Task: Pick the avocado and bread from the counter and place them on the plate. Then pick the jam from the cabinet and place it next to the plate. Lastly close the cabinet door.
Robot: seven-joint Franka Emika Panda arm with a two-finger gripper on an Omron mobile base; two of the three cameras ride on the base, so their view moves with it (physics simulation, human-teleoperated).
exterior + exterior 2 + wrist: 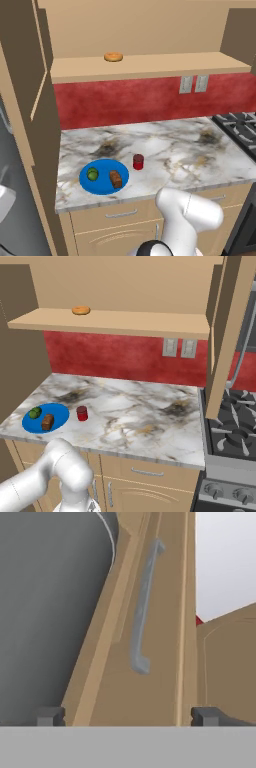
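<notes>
Gripper (128,716): my jaws stood wide, empty, facing the cabinet door (165,677).
Handle (142,607): grey bar, beyond my fingertips, untouched.
Handling: door judged stiff, hinged; grasp and pull the bar.
Tabletop (190,150): plate (102,186) carried avocado (92,174), bread (116,179); jam (138,161) just beside.

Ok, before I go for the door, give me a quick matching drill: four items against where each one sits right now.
Items:
1. avocado
2. jam
3. ring-shaped pastry
4. gripper

Places or states:
a. on the cabinet shelf
b. open, facing the cabinet door handle
c. on the blue plate, beside the bread
d. on the counter, just beside the plate

Pairs: 1-c, 2-d, 3-a, 4-b
</notes>
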